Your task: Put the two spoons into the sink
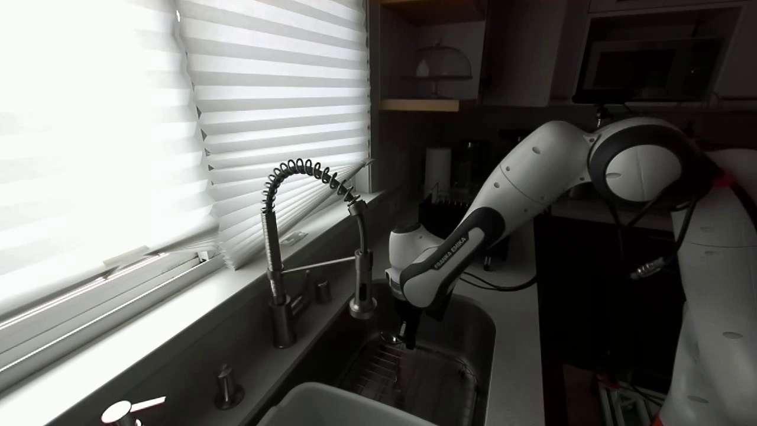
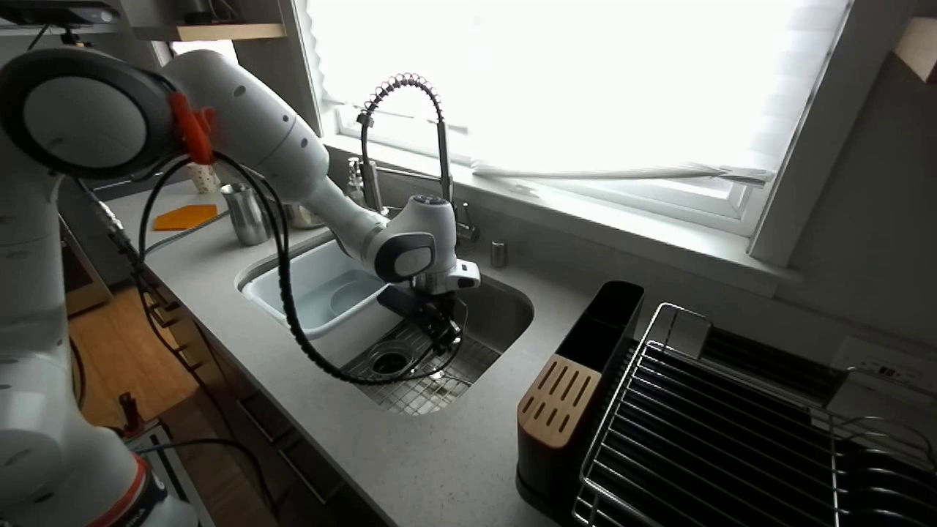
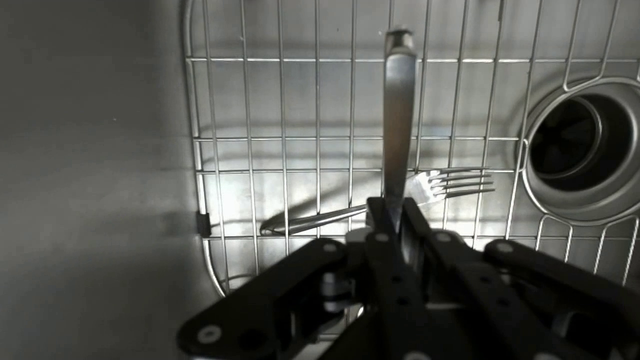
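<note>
The sink (image 2: 505,311) is a deep rectangular basin of grey metal, its corners rounded, let into a pale worktop (image 2: 439,454). In the wrist view its wall is a dull, soft grey, while the floor is brighter, in patches nearly white. A wire grid (image 3: 302,138) of thin, shiny rods covers that floor, curved at the corner, with a small black foot (image 3: 203,225) on its edge, and it bends round the drain (image 3: 570,140), a broad polished ring about a dark hollow. A pale tub (image 2: 351,335) stands at one end of the basin, and a spring-coil faucet (image 1: 273,254) arches above in both exterior views. The pincer (image 3: 392,204) reaches down inside the basin, its fingers (image 3: 376,220) drawn close together on a metal utensil (image 3: 399,110) over the grid. The utensil's handle juts past the fingertips, smooth and flat, widening toward a squarish end, with a brownish tint midway; the other end is hidden in the wrist view, so I cannot tell there whether it is a spoon. Behind it a fork (image 3: 345,213) lies aslant at the grid, glossy, its middle covered by the pincer, its tines aimed toward the drain.
</note>
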Action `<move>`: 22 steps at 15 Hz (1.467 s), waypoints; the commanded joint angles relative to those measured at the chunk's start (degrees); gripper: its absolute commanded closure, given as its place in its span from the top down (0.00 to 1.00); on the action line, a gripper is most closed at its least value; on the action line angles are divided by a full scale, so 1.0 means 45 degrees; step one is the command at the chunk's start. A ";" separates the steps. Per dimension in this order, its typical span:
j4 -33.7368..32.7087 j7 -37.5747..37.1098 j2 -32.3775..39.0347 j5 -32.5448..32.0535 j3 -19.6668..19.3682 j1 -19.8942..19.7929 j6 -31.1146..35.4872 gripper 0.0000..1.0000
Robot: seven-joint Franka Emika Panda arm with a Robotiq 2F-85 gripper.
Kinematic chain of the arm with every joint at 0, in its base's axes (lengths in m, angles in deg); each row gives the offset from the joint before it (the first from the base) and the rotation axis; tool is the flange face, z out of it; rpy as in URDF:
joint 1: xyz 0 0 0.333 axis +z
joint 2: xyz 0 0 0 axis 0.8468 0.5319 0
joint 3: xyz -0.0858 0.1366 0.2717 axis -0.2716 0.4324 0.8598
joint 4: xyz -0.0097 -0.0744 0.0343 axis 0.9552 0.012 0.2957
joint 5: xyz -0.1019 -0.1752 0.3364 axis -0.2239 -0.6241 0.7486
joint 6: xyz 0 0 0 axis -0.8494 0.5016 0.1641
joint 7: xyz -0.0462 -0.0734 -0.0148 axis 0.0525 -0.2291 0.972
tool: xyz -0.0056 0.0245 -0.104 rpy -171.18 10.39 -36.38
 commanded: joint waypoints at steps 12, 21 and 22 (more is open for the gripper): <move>-0.2554 -0.1669 0.3777 0.2142 0.0426 -0.0372 0.1760 0.02; -0.3510 -0.2306 0.4970 0.2401 0.0423 -0.0484 0.1775 0.02; -0.3579 -0.2320 0.5042 0.2405 0.0432 -0.0500 0.1764 0.14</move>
